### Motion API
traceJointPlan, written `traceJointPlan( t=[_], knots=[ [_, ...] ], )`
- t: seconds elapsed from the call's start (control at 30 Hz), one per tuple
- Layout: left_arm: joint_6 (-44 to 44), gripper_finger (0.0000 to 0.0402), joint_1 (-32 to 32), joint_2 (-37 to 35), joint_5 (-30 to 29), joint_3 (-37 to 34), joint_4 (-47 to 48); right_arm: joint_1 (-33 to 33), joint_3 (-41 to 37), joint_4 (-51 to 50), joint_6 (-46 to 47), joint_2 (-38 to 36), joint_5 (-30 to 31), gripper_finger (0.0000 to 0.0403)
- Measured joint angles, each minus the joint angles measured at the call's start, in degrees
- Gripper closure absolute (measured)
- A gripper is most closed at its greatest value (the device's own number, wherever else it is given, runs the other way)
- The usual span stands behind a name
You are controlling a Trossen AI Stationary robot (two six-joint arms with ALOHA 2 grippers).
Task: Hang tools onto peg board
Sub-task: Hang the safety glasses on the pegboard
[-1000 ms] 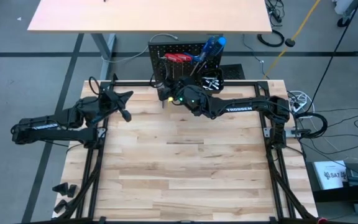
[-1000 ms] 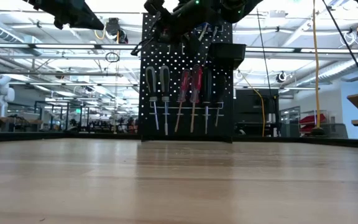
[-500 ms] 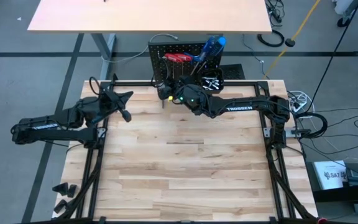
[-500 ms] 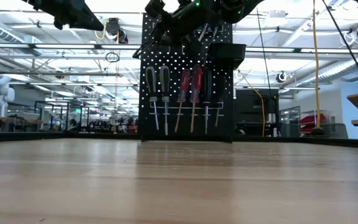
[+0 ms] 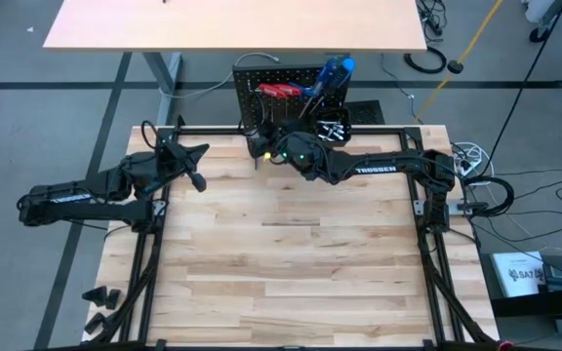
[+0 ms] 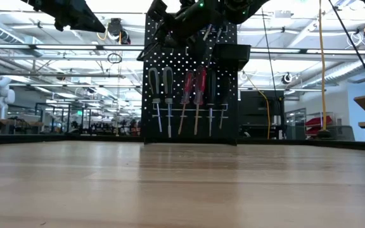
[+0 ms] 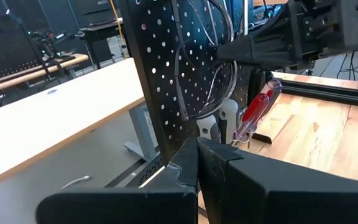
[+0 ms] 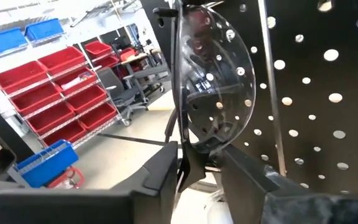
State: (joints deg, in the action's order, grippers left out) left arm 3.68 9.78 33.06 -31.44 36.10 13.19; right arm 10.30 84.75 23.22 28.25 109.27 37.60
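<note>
The black peg board (image 6: 189, 95) stands at the table's far edge. Grey-handled screwdrivers (image 6: 161, 82) and red-handled screwdrivers (image 6: 194, 83) hang on it by their handles, shafts down. Blue-handled tools (image 5: 335, 70) hang near its small bin (image 6: 233, 54). Clear safety glasses (image 8: 219, 87) with a black frame hang in front of the board's upper left. My right gripper (image 8: 197, 165) points level at them from the near side, fingers parted around the lower black frame. My left gripper (image 7: 197, 163) is shut and empty, held high over the table's far left (image 5: 195, 161). My right gripper has the glasses' thin black frame piece (image 8: 181, 155) between its parted fingers, close to one finger (image 8: 160, 171). Whether that finger touches it, I cannot tell. The glasses hang upright against the peg board, clear of the table.
The wooden tabletop (image 5: 291, 263) lies bare in front of the board. The right arm (image 5: 379, 171) reaches across the far edge. Cables (image 5: 476, 175) and a second table (image 5: 232, 24) lie beyond the work table.
My right gripper has rolled a little where it stands at the peg board's upper left. The tools on the board hang as before.
</note>
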Motion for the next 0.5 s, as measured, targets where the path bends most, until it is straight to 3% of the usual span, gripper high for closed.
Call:
traceJointPlan(
  t=[0.5],
  knots=[
    [-0.08,0.0400,0.00,0.01,0.00,0.00,0.90,-1.27,0.00,-0.58,-7.69,0.00,-0.07,0.0147]
  ],
)
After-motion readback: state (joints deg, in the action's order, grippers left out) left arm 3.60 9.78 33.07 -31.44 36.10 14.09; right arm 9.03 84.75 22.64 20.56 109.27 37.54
